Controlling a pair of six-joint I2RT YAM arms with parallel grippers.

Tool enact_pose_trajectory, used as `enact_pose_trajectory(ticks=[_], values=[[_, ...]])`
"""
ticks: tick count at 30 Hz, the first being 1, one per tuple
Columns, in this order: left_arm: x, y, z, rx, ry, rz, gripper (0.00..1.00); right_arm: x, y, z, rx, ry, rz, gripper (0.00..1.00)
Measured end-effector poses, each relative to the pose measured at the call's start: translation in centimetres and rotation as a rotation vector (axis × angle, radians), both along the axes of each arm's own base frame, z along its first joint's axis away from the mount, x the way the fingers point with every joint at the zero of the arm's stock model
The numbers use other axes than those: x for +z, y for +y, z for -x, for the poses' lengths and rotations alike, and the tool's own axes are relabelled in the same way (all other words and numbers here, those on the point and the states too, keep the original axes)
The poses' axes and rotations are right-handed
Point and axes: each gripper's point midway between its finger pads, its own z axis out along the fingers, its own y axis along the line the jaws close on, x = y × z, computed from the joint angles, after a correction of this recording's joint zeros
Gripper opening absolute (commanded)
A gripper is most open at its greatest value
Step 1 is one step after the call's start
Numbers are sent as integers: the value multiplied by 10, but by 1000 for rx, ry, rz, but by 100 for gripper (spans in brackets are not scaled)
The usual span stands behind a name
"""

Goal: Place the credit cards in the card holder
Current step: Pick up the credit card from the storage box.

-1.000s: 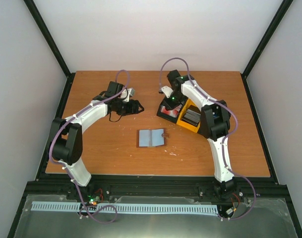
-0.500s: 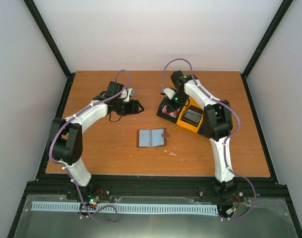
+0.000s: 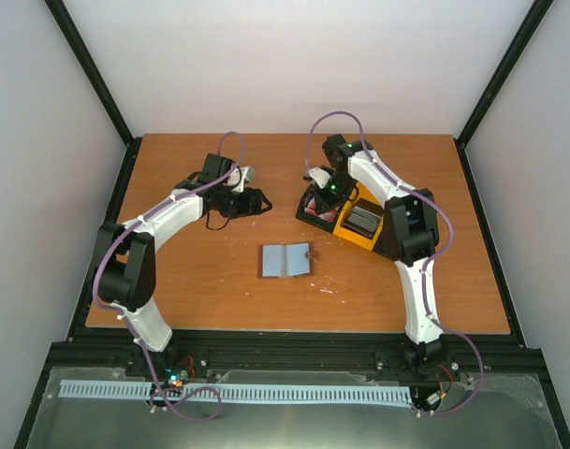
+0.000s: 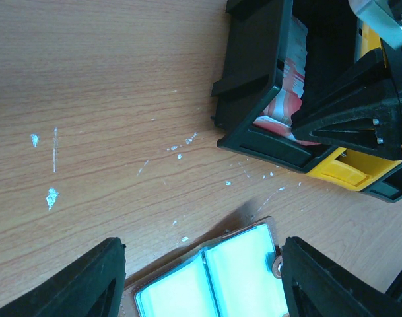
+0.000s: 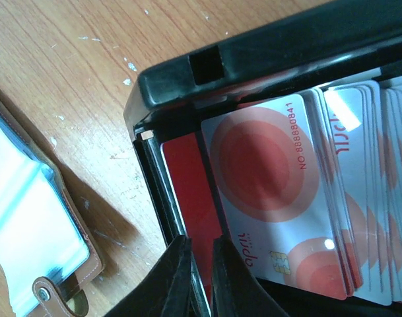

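Observation:
The card holder lies open on the table, brown with pale blue lining; it also shows in the left wrist view and the right wrist view. The credit cards, white with red circles, stand stacked in the black bin. My right gripper reaches into that bin; in its wrist view its jaws stand nearly shut on the edge of a red card at the front of the stack. My left gripper hovers open and empty above the table left of the bin, its fingers wide apart.
A yellow bin with dark grey cards sits against the black bin's right side. The black bin's wall and the yellow bin show in the left wrist view. The table's back edge is behind both arms.
My right arm has shifted slightly over the black bin, the wrist settling a little to the right. The left arm and the card holder have not moved.

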Motion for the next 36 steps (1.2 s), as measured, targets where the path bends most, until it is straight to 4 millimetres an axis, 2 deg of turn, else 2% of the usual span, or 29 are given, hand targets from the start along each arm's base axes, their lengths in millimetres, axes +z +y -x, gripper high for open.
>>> enact_pose_trajectory(ticks=[10,15,18,25,36], values=[[0,0,0,2,-1,-3,66,-6,-1,3,-42,42,9,19],[0,1,0,3,-2,-4,66,-7,-3,2,-49,34,23,38],[0,1,-1,4,-2,-6,66,-7,-4,1,-52,31,29,43],[0,1,-1,4,-2,-6,66,-5,1,3,-37,38,-1,42],[-1,2,-1,6,-5,-10,66,-4,3,4,-18,37,-16,23]])
